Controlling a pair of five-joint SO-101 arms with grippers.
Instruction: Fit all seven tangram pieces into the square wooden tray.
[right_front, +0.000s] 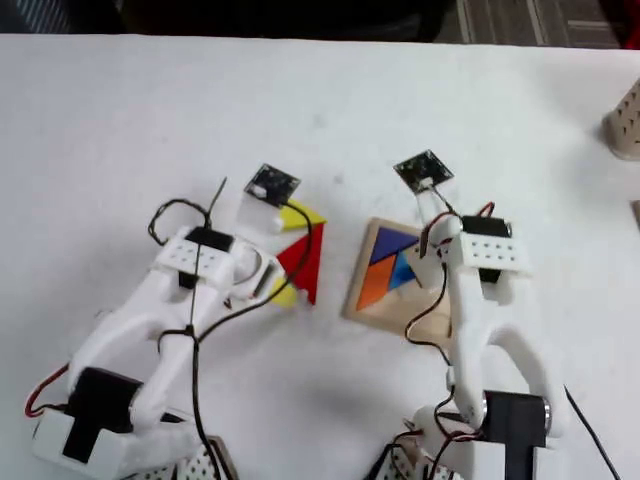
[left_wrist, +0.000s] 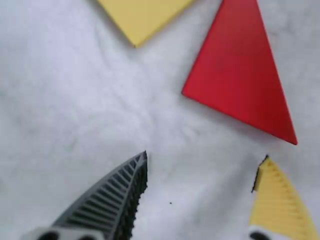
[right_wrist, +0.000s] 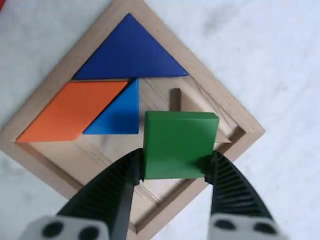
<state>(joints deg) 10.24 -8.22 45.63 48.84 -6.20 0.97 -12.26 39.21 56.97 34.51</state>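
Right gripper (right_wrist: 175, 157) clamps the green square (right_wrist: 180, 142) over the bare part of the wooden tray (right_wrist: 240, 127). Left gripper (left_wrist: 205, 156) hangs wide open, empty, above the table (left_wrist: 75, 100) near the red triangle (left_wrist: 240, 75) and a yellow piece (left_wrist: 142, 15).

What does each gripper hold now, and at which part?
The right gripper holds the green square by two opposite edges; the left gripper is open and holds nothing.
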